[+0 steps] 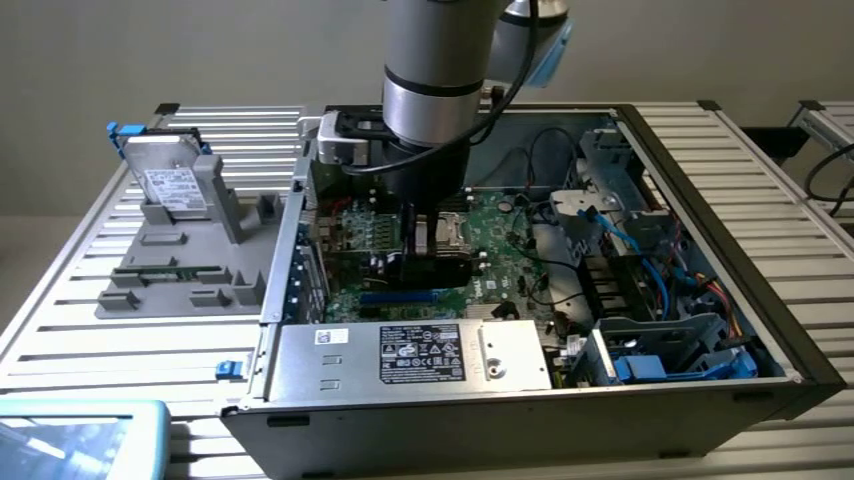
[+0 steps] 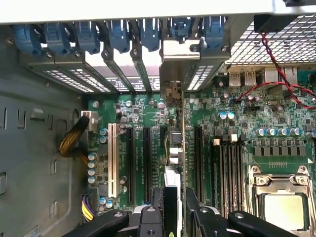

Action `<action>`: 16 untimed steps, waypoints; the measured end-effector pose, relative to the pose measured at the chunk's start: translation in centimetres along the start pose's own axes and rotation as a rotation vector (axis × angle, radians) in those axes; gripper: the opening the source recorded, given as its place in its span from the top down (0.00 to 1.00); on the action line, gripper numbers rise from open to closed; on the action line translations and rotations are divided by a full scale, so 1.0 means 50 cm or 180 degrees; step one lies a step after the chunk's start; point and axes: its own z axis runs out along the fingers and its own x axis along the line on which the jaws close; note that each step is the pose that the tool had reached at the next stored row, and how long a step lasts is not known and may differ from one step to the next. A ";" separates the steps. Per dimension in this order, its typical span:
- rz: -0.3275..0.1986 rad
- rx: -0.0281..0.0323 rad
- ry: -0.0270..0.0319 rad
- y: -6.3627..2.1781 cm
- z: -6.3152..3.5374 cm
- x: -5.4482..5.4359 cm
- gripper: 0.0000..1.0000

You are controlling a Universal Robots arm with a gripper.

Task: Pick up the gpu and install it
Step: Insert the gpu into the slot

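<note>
I'm seeing the hand [image 1: 434, 262] hanging inside the open case [image 1: 747, 190], half closed and gripping the gpu [image 2: 182, 138] edge-on over the motherboard [image 2: 276, 118] slots. The case is sitting on a slatted metal tabletop [image 1: 120, 350]. A grey tray [image 1: 174, 270] is lying at nine o'clock in the exterior view, and a plain pale wall [image 1: 200, 50] is standing at twelve.

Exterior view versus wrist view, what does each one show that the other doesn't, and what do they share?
Exterior view: the arm, the power supply, and a tray holding a drive beside the case. Wrist view: blue slot clips, a yellow cable bundle, and the gpu edge-on in the end effector. Both: the motherboard under the end effector.
</note>
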 end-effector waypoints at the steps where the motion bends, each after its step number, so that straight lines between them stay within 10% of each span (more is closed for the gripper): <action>1: 0.0000 0.0000 0.0000 0.000 0.000 0.000 0.72; 16: 0.0000 0.0001 -0.0001 0.008 0.014 -0.002 0.72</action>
